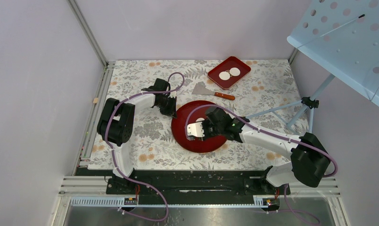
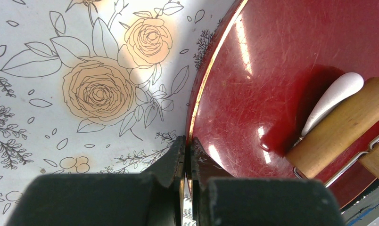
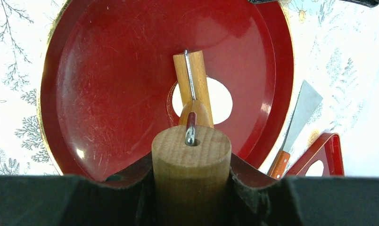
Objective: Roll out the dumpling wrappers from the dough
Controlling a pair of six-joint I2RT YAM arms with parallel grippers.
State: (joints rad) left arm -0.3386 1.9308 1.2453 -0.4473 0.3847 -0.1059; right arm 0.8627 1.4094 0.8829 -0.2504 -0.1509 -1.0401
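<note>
Surface: table under a floral-print cloth (image 1: 150, 141), white with grey leaves and pale orange roses. Plain lavender walls (image 1: 187, 28) on three sides, with an aluminium post (image 1: 86, 30) in the far-left corner. A pale blue perforated panel (image 1: 348, 37) on a stand overhangs the scene far right of the plate.

Landmark: round red plate (image 1: 201, 145), flat on the cloth at mid-table.

Dough (image 3: 218, 101): flattened white patch near the plate's centre, lying flat. From the right wrist it looks roughly round, with no clear long axis. From the left wrist it is seen edge-on as a thin white wedge.

Wooden roller (image 3: 190, 75): rests across the dough. Its long axis runs straight away from the right gripper toward the plate's far rim, with a metal rod along it.

Right gripper (image 3: 191, 179): clamped on the roller's round wooden end, one finger on each side.

Left gripper (image 2: 187, 150): fingers pinched together on the plate's left rim, the gold edge running between them.

Dumpling wrappers (image 1: 224, 75): two flat white discs, side by side in a red rectangular tray (image 1: 242, 63) beyond the plate to the right.

Metal scraper (image 1: 204, 89): lies between the plate and the tray, with its orange handle pointing right.
</note>
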